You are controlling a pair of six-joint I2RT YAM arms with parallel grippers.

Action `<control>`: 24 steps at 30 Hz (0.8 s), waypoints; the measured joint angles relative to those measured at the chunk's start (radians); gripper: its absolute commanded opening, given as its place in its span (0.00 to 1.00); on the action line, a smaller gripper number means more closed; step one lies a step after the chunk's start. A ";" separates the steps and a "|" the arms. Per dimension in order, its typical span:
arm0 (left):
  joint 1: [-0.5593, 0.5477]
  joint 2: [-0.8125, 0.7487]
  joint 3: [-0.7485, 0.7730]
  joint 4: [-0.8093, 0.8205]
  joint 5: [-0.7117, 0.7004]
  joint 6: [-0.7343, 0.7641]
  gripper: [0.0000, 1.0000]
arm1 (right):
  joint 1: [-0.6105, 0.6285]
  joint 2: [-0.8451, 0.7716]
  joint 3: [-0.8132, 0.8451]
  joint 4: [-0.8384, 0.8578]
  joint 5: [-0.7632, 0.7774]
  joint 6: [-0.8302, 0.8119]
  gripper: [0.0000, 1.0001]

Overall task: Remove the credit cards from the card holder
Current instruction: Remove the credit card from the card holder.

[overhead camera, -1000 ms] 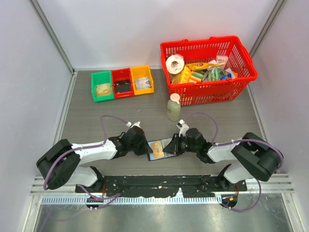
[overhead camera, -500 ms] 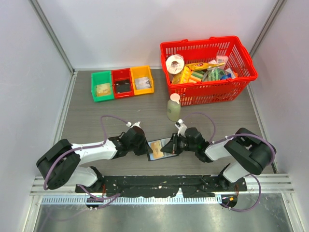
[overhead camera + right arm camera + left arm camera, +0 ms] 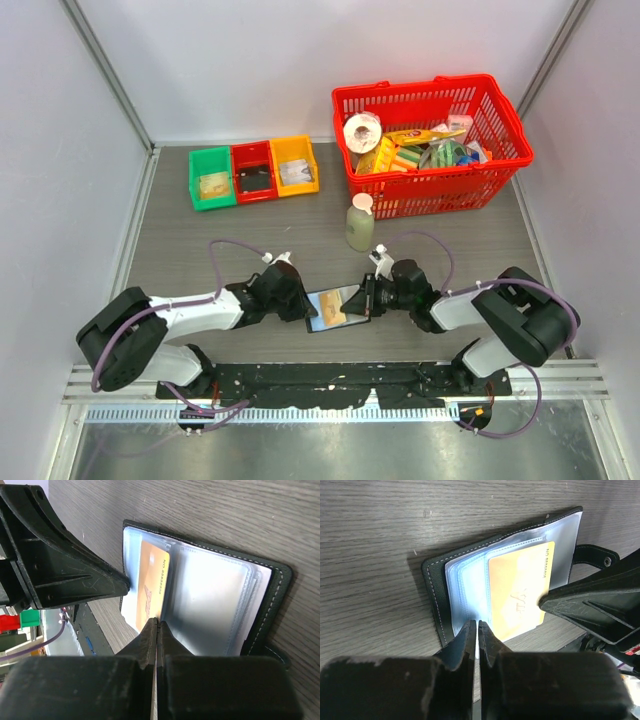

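The black card holder (image 3: 335,310) lies open on the table between my two arms, its clear blue-grey sleeves (image 3: 215,600) spread out. A yellow-orange credit card (image 3: 520,587) sits in one sleeve. My left gripper (image 3: 478,626) is shut on the edge of a sleeve at the card holder's left side (image 3: 303,305). From the right, my right gripper (image 3: 156,621) is shut on the long edge of the credit card (image 3: 151,587) and holds that page slightly raised (image 3: 366,300). Any other cards are hidden.
A pale green bottle (image 3: 360,222) stands just behind the card holder. A red basket (image 3: 500,115) of groceries is at the back right. Green (image 3: 210,178), red (image 3: 253,170) and orange (image 3: 294,165) trays sit at the back left.
My right gripper has closed on the card's edge and drawn slightly back to the right, lifting the page. The left arm has stayed put.
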 measured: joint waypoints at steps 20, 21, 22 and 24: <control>-0.001 0.075 0.034 0.109 0.013 0.039 0.00 | -0.004 0.080 0.022 0.057 -0.073 0.001 0.01; -0.001 0.076 0.034 0.112 0.011 0.039 0.00 | -0.005 0.081 0.022 0.057 -0.074 0.001 0.01; -0.001 0.077 0.034 0.112 0.010 0.037 0.00 | -0.005 0.081 0.022 0.057 -0.074 0.001 0.01; -0.001 0.077 0.033 0.111 0.005 0.031 0.00 | -0.008 0.081 0.022 0.057 -0.076 0.001 0.01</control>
